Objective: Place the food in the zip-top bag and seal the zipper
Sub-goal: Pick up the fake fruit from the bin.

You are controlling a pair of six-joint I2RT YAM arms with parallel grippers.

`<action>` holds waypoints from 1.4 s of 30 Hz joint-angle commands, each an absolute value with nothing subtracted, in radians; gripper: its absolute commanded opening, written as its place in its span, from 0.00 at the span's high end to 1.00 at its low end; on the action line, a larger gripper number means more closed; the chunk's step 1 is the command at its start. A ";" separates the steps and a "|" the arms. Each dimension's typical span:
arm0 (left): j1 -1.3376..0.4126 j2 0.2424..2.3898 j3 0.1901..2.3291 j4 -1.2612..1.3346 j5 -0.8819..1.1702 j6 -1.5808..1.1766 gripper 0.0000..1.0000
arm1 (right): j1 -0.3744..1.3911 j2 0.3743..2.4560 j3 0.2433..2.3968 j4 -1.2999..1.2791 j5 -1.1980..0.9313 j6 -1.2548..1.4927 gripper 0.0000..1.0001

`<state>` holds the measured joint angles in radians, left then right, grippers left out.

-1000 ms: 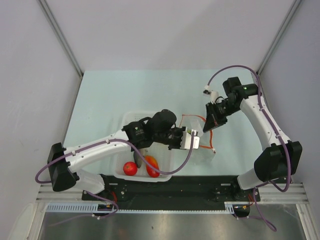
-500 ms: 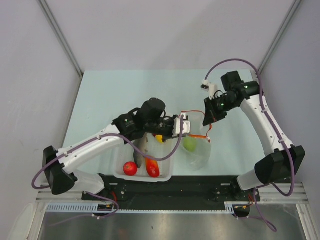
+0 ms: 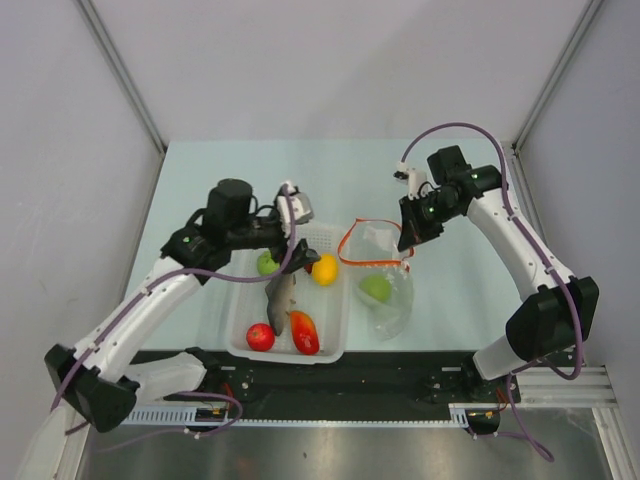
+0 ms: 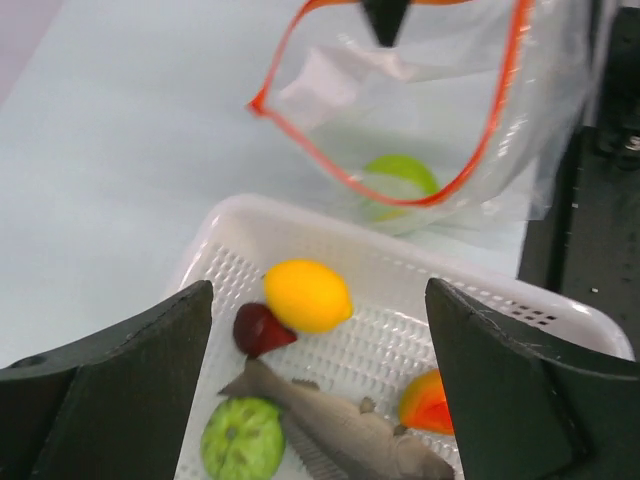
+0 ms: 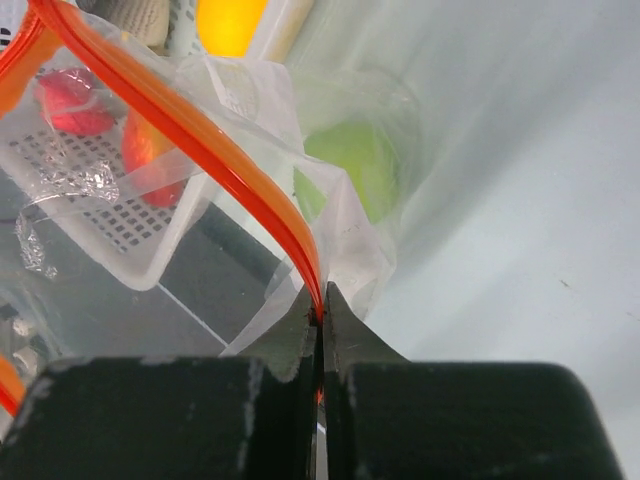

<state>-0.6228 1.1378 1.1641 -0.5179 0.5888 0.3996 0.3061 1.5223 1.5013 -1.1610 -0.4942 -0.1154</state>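
Observation:
The clear zip-top bag (image 3: 385, 285) lies right of the basket with its mouth held up and open. A green ball fruit (image 3: 376, 289) sits inside it. My right gripper (image 3: 408, 236) is shut on the orange-red zipper (image 5: 250, 180) at the mouth's far right corner. My left gripper (image 3: 296, 222) hangs open and empty above the basket's back edge. In the basket lie a yellow fruit (image 4: 307, 295), a dark red piece (image 4: 258, 328), a grey fish (image 4: 345, 430), a green fruit (image 4: 243, 440), an orange-red pepper (image 3: 303, 332) and a red round fruit (image 3: 260, 336).
The white perforated basket (image 3: 335, 340) stands near the table's front edge, its right wall touching the bag. Grey walls close in the table on the left, back and right. The black rail (image 3: 400, 370) of the arm bases runs just in front of basket and bag.
My left gripper opened and moved left over the basket. The right gripper kept its hold on the zipper, shifting slightly.

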 commanded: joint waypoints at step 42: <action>-0.575 1.292 1.037 -0.383 0.557 0.674 0.46 | 0.316 1.489 1.430 -1.086 -0.525 -0.044 1.00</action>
